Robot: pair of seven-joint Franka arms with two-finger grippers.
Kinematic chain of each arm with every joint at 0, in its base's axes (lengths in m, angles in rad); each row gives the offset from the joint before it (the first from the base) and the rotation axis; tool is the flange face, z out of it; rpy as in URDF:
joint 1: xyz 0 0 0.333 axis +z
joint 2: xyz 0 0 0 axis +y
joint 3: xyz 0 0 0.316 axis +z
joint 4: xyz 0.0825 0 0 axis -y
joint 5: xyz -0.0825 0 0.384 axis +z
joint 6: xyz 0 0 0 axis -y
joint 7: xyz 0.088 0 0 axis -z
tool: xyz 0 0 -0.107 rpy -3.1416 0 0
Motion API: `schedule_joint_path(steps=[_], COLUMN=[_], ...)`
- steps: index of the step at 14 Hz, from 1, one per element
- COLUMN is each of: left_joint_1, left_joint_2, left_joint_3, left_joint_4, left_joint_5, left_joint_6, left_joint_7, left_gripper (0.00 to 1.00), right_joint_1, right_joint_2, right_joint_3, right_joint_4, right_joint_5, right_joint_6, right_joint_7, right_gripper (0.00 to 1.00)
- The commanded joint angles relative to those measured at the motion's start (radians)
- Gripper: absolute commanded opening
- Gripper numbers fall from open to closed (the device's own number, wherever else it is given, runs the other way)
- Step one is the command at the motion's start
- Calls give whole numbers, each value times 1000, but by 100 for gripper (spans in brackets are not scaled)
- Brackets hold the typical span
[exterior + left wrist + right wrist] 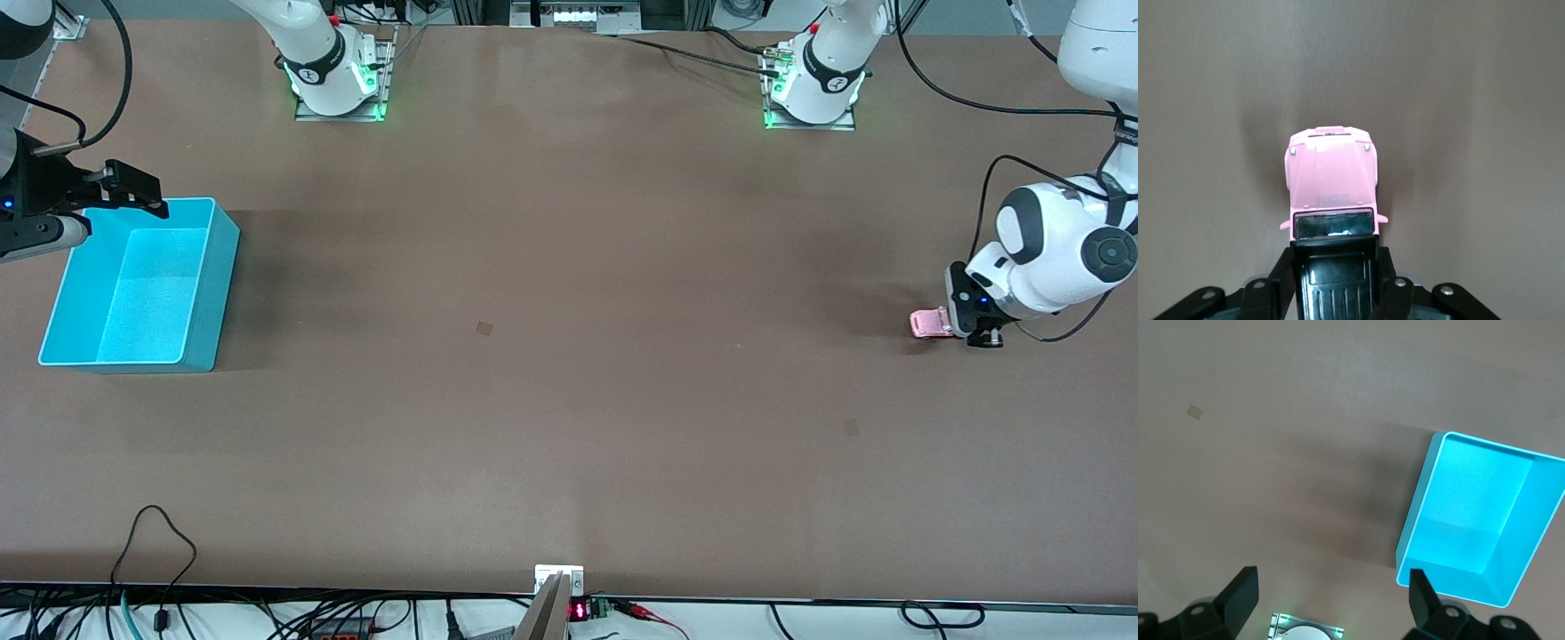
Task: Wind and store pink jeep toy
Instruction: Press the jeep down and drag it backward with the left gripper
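The pink jeep toy (pixel 930 323) lies on the table at the left arm's end, at about 3 o'clock in the front view, and its black rear is clamped by the left gripper (pixel 1336 283). Because only the rear is held, the toy can be twisted or dropped when it is pulled back for winding. The right gripper (pixel 1331 597) is kept wide open and empty over the cyan bin (pixel 204 293) at 9 o'clock, where the incoming arm could be hit

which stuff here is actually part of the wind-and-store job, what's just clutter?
In the job:
- pink jeep toy, at the left arm's end of the table
- left gripper, shut on its rear
- cyan bin, empty, at the right arm's end
- right gripper, open, beside the bin's rim

Lying about:
- cables along the table's near edge
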Motion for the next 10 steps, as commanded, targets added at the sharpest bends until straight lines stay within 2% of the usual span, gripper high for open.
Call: schedule_joint_path(steps=[1, 2, 3, 4, 7, 8, 10], left_joint_1=[23, 23, 23, 21, 20, 17, 11], left_joint_2=[56, 39, 2, -34, -104, -117, -157], left_joint_3=[-1, -8, -21, -58, -173, -184, -202], left_joint_4=[18, 18, 21, 50, 214, 250, 259], left_joint_5=[31, 29, 29, 17, 15, 14, -12], left_joint_6=[13, 7, -38, -132, -427, -473, -513], left_joint_7=[17, 15, 17, 17, 17, 17, 17], left_gripper=[44, 78, 100, 100, 100, 100, 100], right_joint_1=[-2, -2, -2, -2, -2, -2, -2], right_joint_2=[-10, -10, -10, -8, -10, -8, -8], right_joint_3=[0, 0, 0, 0, 0, 0, -2], right_joint_4=[-2, -2, -2, -2, -2, -2, -2], right_joint_5=[-1, 1, -1, 1, 1, 1, 1], right_joint_6=[-12, -12, -12, -12, -16, -24, -26], right_joint_7=[5, 5, 5, 3, 3, 3, 3], right_gripper=[100, 100, 100, 100, 100, 100, 100])
